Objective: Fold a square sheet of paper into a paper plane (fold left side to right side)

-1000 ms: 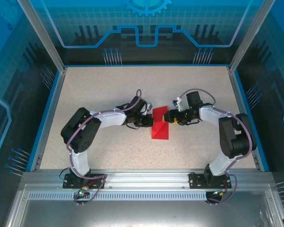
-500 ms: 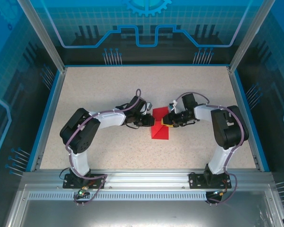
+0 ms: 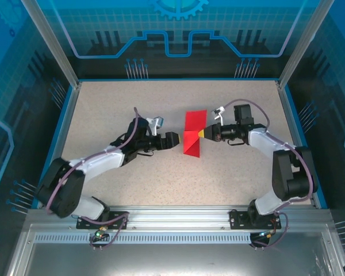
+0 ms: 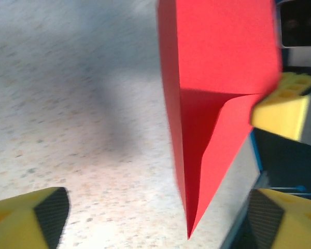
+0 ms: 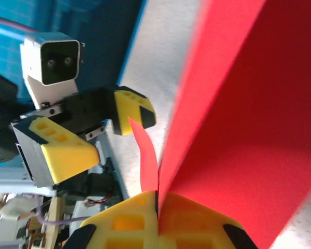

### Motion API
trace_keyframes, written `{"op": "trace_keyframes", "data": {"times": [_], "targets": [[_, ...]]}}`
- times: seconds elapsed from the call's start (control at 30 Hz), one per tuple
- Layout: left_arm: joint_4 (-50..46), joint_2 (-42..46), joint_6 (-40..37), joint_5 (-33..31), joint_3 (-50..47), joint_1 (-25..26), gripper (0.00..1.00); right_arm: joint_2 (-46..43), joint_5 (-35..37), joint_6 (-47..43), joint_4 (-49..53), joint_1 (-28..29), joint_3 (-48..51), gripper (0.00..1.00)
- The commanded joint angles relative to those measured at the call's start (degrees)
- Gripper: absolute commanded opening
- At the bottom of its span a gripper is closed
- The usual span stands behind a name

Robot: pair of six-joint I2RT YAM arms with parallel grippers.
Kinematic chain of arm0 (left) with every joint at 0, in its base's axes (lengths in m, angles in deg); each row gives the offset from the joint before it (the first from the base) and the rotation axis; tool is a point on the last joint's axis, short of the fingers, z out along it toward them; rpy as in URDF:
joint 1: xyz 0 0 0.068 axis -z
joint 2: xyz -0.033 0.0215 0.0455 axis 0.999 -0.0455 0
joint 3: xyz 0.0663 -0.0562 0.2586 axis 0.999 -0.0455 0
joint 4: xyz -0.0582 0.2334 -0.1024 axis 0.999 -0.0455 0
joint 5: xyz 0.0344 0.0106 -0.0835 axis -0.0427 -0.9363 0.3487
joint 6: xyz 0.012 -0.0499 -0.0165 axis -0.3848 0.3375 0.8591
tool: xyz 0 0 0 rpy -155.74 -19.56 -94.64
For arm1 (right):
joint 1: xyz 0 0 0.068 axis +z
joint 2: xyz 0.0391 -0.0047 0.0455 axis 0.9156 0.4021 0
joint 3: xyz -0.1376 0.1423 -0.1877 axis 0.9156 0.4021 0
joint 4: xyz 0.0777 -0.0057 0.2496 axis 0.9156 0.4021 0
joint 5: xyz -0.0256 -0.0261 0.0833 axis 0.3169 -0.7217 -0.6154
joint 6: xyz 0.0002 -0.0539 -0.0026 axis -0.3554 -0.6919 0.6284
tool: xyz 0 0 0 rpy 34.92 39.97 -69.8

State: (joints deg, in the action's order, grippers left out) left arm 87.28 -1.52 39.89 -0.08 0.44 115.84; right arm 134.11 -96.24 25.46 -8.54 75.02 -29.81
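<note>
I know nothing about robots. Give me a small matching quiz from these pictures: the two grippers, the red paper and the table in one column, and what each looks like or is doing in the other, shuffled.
Things
1. left gripper
2. right gripper
3. paper
4. table

States
A. speckled beige
B. shut, pinching the paper
C. red, partly folded
D. open, holding nothing

Pairs: 1-D, 2-B, 3-C, 4-A
</note>
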Motion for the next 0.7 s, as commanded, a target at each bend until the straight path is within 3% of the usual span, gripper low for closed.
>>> {"op": "trace_keyframes", "data": {"times": [0.0, 0.17, 0.47, 0.57, 0.67], "targets": [[8.65, 6.82, 3.81, 4.44, -2.17, 0.02, 0.99, -4.24, -9.26, 0.51, 0.19, -0.14, -3.06, 0.00], [17.03, 11.26, 8.87, 9.64, -4.06, 0.08, 0.99, -10.38, -9.94, 2.30, 1.32, 2.15, -6.27, 0.00], [24.65, 11.67, 11.72, 13.14, -3.15, 3.05, 0.98, -12.68, -8.78, 5.41, 0.98, 8.37, -10.04, 0.00], [23.54, 12.63, 10.44, 12.75, -2.54, 3.99, 0.92, -12.58, -8.47, 7.12, -0.44, 9.40, -10.55, 0.00], [23.23, 13.85, 10.01, 12.55, -2.91, 4.09, 0.77, -13.11, -8.28, 9.61, -2.95, 9.70, -10.23, 0.00]]}}
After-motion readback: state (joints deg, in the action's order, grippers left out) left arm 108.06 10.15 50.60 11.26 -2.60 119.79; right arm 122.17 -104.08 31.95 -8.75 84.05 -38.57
